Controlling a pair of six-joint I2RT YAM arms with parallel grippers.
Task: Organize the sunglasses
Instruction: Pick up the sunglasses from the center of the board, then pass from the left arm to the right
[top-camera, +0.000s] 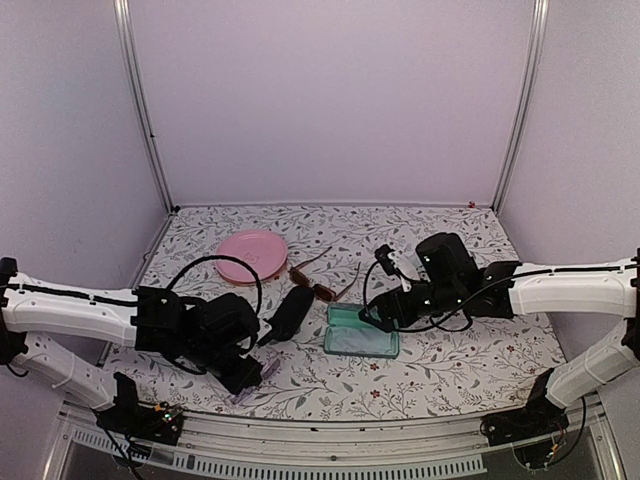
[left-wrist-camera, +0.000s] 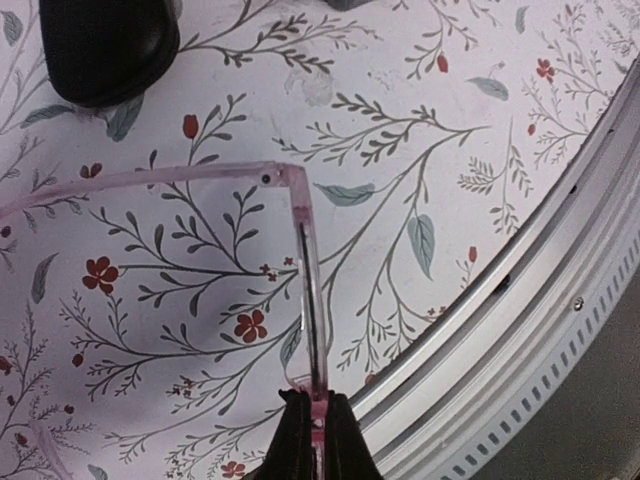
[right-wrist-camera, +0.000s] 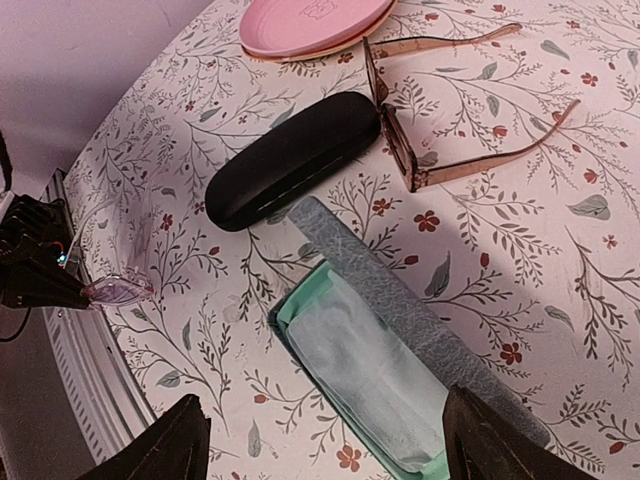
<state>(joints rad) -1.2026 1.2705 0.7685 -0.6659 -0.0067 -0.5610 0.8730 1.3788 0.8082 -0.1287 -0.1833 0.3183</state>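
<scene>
Left gripper (left-wrist-camera: 315, 432) first: I see its dark fingers (left-wrist-camera: 293, 445) pinched tight on the pale pair (left-wrist-camera: 301, 250), gripping the see-through pink frame at one end, low over the flowered table (left-wrist-camera: 430, 110) and close to the metal rim (left-wrist-camera: 520, 330) on the near edge. I can't tell whether the frame is touching the cloth. Just beyond it the black case (top-camera: 290, 312) lies closed. The reddish-brown pair (right-wrist-camera: 405, 150) sits just beside that case's far end, arms unfolded, lying flat near the pink plate (top-camera: 252, 255). Further right, the teal-lined case (top-camera: 362, 332) lies open next to the black one. My right gripper (right-wrist-camera: 325, 445) hangs over that open case, fingers spread wide, nothing between them.
</scene>
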